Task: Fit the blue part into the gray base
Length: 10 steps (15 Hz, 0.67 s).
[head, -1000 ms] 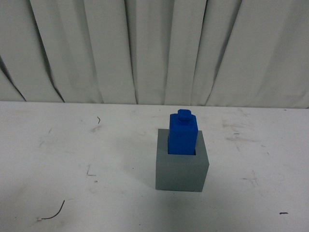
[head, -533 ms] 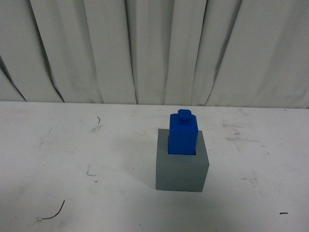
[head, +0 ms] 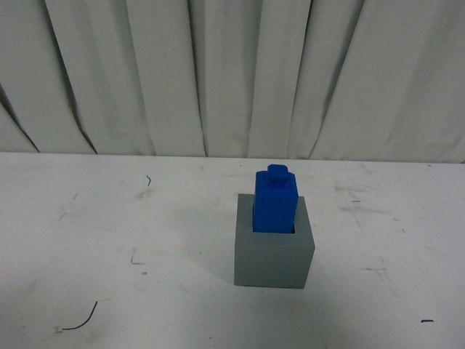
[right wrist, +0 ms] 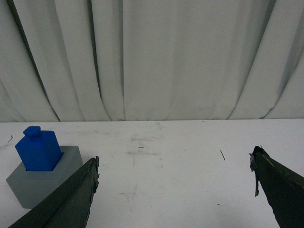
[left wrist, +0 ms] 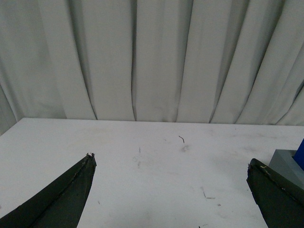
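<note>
The blue part (head: 275, 201) stands upright in the recess of the gray base (head: 274, 254), its small knob on top, in the middle of the white table. Neither arm shows in the front view. My left gripper (left wrist: 171, 164) is open and empty, well apart from the base (left wrist: 287, 161), whose corner shows beyond one finger. My right gripper (right wrist: 175, 161) is open and empty; the blue part (right wrist: 39, 148) seated in the gray base (right wrist: 40, 183) shows just beyond one finger.
The white table (head: 109, 240) carries scuff marks and a few thin dark wire scraps (head: 80, 320). A pleated white curtain (head: 232, 73) closes off the far edge of the table.
</note>
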### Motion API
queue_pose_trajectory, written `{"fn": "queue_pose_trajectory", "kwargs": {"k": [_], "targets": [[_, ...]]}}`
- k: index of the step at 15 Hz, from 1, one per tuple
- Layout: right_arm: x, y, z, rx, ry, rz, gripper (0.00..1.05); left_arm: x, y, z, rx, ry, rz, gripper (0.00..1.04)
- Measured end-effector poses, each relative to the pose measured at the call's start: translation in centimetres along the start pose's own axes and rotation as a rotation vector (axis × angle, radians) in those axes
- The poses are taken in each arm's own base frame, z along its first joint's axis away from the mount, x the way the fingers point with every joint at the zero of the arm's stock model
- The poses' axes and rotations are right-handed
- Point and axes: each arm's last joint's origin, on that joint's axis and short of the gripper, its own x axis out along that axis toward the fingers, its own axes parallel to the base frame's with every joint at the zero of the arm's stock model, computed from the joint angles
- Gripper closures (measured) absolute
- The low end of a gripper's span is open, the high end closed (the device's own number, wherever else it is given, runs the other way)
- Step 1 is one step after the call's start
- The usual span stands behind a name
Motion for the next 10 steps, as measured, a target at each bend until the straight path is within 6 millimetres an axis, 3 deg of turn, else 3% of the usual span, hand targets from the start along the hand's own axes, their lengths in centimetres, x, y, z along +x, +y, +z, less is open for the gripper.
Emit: {"fn": "queue_pose_trajectory", "kwargs": {"k": [10], "targets": [[0.0, 0.0, 0.0, 0.0, 0.0, 0.0, 0.06, 0.0, 0.0, 0.0, 0.0, 0.0, 0.0, 0.07]]}}
